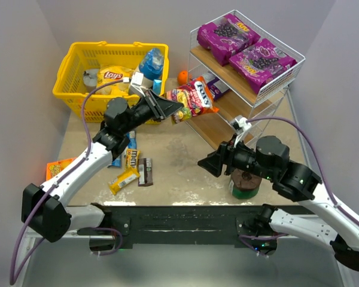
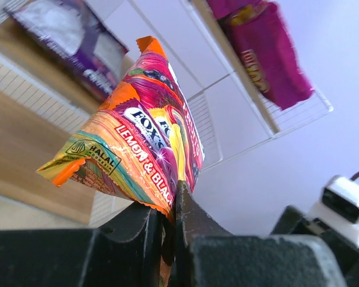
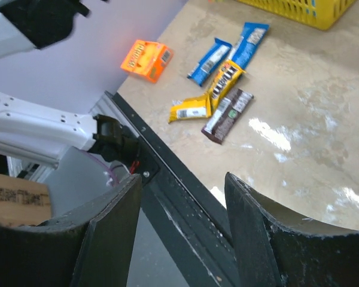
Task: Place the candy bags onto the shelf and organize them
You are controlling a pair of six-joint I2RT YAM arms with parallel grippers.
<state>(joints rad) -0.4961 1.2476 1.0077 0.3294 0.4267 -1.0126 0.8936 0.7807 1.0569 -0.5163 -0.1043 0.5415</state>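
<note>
L fingers [image 2: 194,230] pinch the Fox's bag [image 2: 140,143] just beside the shelf [image 1: 215,128], mid-placing. R fingers [image 3: 116,221] spread, idle. Next imo: ease it further onto shelf, then release.

Left claw [image 1: 175,110] clamped (arm outstretched), right claw [image 1: 204,162] agape

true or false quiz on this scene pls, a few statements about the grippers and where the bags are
1. The left gripper is shut on the Fox's bag. True.
2. The right gripper holds a candy bar. False: it is open and empty.
3. Two purple bags lie on the top tier of the shelf. True.
4. The Lay's bag lies on the table. False: it sits inside the yellow basket.
</note>
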